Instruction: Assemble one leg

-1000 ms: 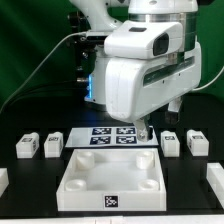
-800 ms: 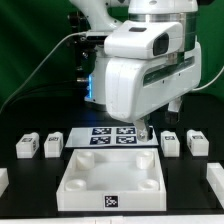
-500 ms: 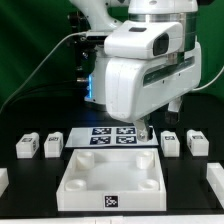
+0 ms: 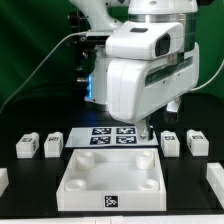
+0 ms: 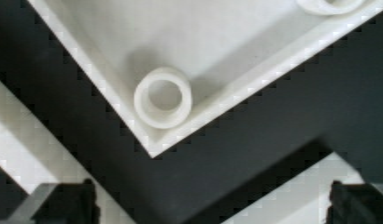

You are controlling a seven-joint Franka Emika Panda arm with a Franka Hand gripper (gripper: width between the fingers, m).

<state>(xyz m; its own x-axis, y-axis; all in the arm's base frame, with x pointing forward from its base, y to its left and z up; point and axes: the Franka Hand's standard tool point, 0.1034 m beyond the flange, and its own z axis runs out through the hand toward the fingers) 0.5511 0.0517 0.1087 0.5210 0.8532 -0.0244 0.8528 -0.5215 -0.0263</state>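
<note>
**Open gripper point(image 5: 209, 200) short of the leg point(image 4: 170, 143)**

The gripper hung spread and empty over a corner of the socketed tray point(image 5: 223, 45). The nearest leg stood untouched on the table point(image 4: 40, 205), just beside the gripper, toward the exterior view's right.

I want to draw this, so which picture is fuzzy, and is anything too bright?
Wrist view: soft and blurry all over, the round socket has fuzzy edges, and the dark fingertips are just smudges. Exterior view: sharper, tags on the legs show; the white arm looks very bright against the black table, with a blue glow behind it.
</note>
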